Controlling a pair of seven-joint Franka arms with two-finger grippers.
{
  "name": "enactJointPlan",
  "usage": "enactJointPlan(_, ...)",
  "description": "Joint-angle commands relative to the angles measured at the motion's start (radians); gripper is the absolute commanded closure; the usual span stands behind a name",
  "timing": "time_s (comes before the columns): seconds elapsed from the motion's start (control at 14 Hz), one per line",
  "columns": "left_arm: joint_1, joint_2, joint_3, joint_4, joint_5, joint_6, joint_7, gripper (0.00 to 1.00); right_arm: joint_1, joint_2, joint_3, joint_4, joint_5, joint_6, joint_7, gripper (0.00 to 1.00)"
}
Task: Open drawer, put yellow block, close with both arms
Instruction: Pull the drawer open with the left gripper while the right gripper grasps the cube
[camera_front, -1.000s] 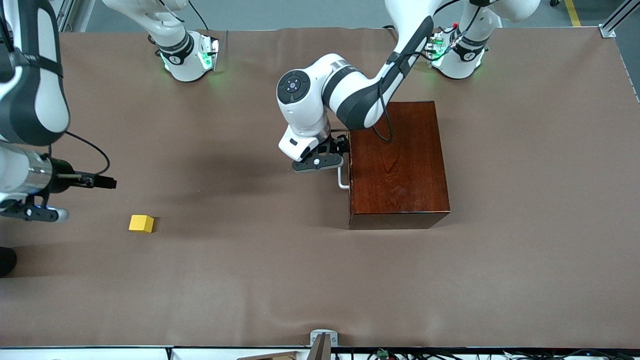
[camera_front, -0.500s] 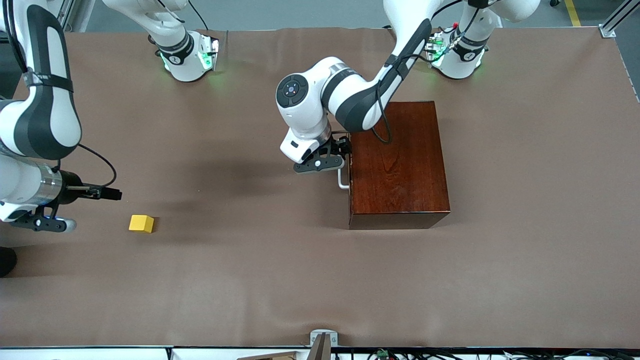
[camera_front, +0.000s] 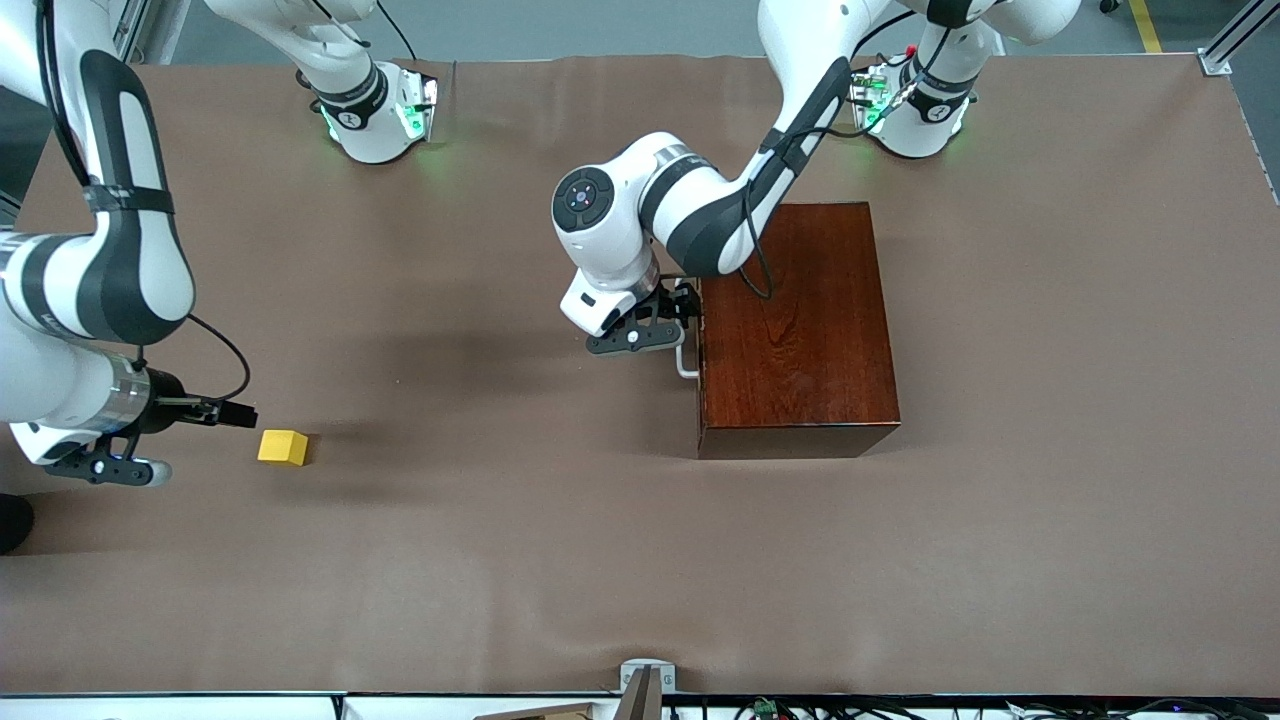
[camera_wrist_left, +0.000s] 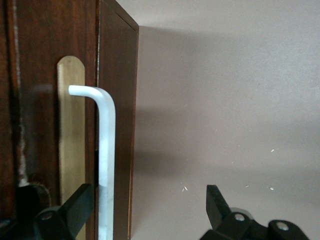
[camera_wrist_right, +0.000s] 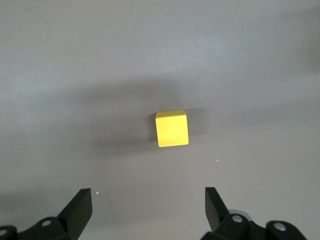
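Left tool (camera_wrist_left: 145, 212) gaping around drawer (camera_front: 700, 330) handle (camera_wrist_left: 106, 160), empty; right tool (camera_wrist_right: 147, 212) wide, empty, near yellow block (camera_wrist_right: 172, 128). Off-centre closing risks slipping off.

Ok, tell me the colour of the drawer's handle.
White: the handle is a plain white bar, clearest in the left wrist view.

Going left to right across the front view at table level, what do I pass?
Right pincer → yellow block → left pincer → white handle of the drawer → dark reddish-brown wooden box.
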Motion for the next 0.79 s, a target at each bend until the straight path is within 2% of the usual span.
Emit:
enactJointPlan(0.0, -0.011, 0.025, 0.01, 0.024, 0.016, 0.019, -0.001, 0.0, -0.021, 0.01, 0.008, -0.042, -0.005, 0.036, -0.02, 0.0)
enactJointPlan(0.21, -0.013, 0.033, 0.009, 0.024, 0.016, 0.039, -0.006, 0.0, -0.058, 0.074, 0.01, -0.04, -0.005, 0.085, -0.227, 0.0)
enactJointPlan(0.57, -0.016, 0.034, -0.003, 0.026, 0.016, 0.085, -0.012, 0.0, -0.059, 0.137, 0.008, -0.042, -0.004, 0.191, -0.231, 0.0)
enactJointPlan(0.71, -0.019, 0.034, -0.005, 0.026, 0.01, 0.119, -0.012, 0.0, -0.055, 0.166, 0.008, -0.044, -0.004, 0.228, -0.171, 0.0)
